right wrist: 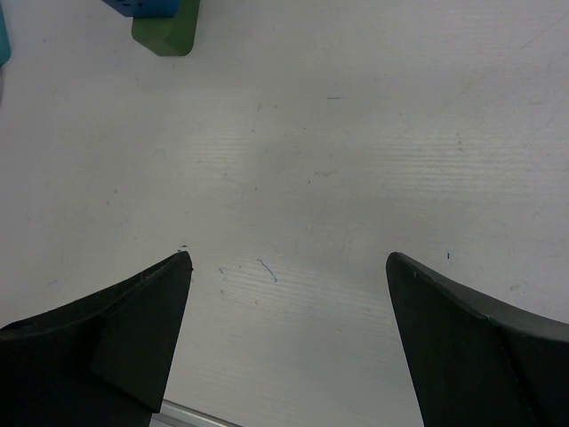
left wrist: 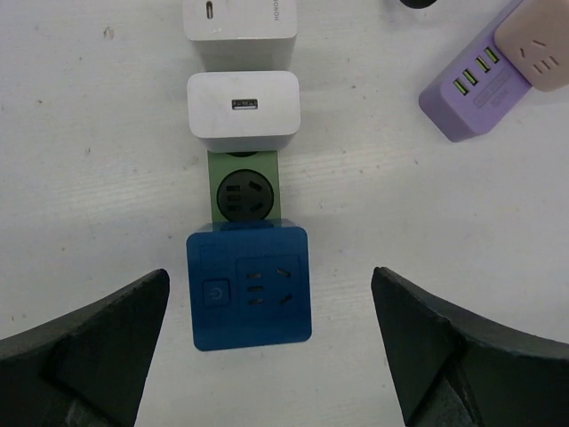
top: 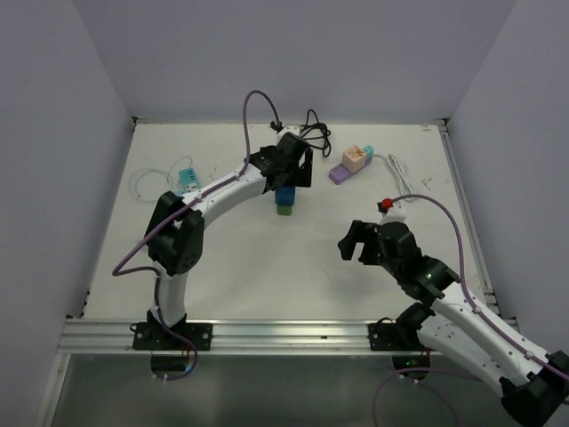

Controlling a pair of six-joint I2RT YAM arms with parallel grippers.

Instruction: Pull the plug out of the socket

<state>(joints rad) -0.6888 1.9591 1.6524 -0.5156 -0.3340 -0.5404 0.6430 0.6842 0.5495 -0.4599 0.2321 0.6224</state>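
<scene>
Hovering over the work, the left end effector (left wrist: 269, 277) stands wide open and holds nothing. Its two dark fingers (left wrist: 98, 342) flank the blue plug block (left wrist: 249, 286) with a clear gap on each side, touching neither it nor the table (left wrist: 89, 160).

The blue plug block appears seated on the near end of the green socket strip (left wrist: 243, 191), which lies flat on the table. Just beyond it one round socket face is free, then a white charger (left wrist: 244, 105) sits on the same strip, with a second white charger (left wrist: 240, 27) at the far edge of the view. A purple strip (left wrist: 471, 93) carrying a pink plug (left wrist: 533, 49) lies well apart to the right.

The right end effector (right wrist: 287, 258) is also wide open and empty, over bare table.

Assessment: approach stage, grasp not yet made. The blue block is judged the target, since the jaws centre on it.

Recommendation: descend square, close on the block's two side faces, and pull along the pin axis without rocking. The strip is unrestrained and will likely lift with the plug, so the right arm should pin the green body first.
</scene>
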